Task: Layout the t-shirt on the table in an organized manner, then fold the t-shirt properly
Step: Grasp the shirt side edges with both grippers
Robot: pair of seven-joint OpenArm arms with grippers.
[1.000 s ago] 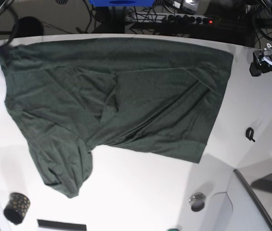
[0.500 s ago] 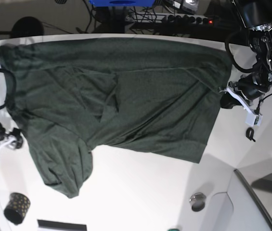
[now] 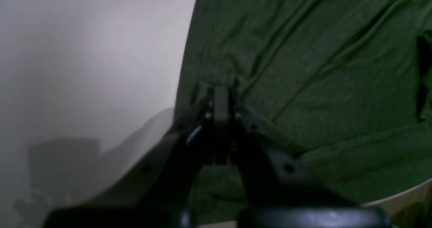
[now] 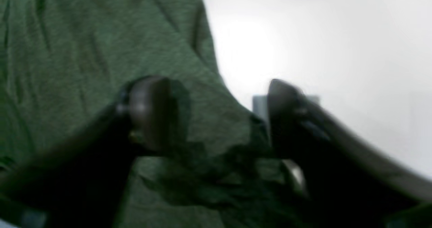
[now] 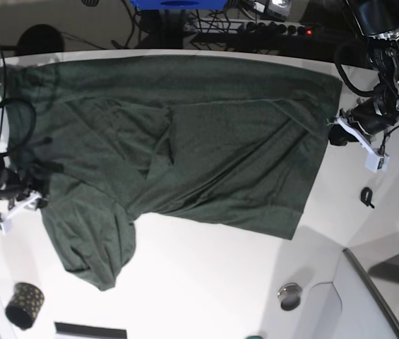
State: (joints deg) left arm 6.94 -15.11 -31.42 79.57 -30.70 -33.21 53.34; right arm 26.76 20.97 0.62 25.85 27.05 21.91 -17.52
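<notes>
White smooth table carries your dark green soft t-shirt spread wide; left gripper pinches its right hem, right gripper straddles its left edge, jaws apart

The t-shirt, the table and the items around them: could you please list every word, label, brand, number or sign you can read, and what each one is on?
None can be read in any view.
t-shirt: plain dark green, no print or tag showing.
table: bare white, no markings.
black cup: gold dots only, no lettering.
Clutter behind the table's far edge: too small and dark to read.
</notes>
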